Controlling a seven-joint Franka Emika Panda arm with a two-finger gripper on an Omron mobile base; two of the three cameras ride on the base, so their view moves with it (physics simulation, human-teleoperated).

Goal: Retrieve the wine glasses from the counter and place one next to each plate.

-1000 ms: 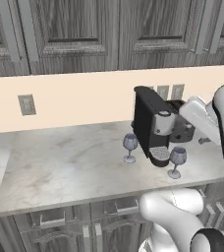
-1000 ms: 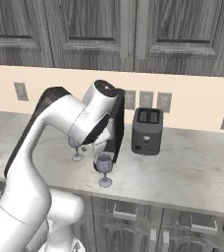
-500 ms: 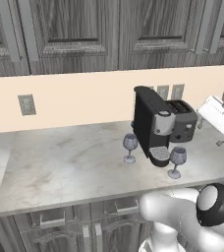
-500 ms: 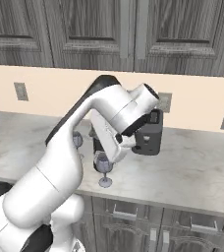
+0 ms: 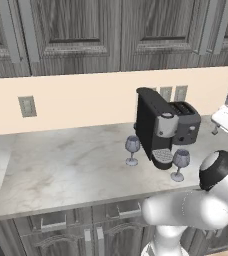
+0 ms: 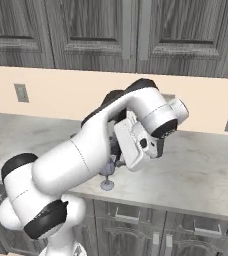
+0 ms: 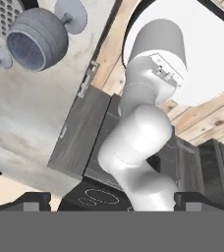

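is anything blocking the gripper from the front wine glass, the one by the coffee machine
Nothing visible stands between them. The front wine glass stands near the counter edge, beside the coffee machine, with open counter on its front side. In the hand view the glass shows unobstructed.

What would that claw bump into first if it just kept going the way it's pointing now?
Probably the robot's own white arm, which sits dead centre in the hand view, with the grey cabinet fronts and wood floor behind it. The nearer wine glass lies well off that line. Depth is hard to judge here.
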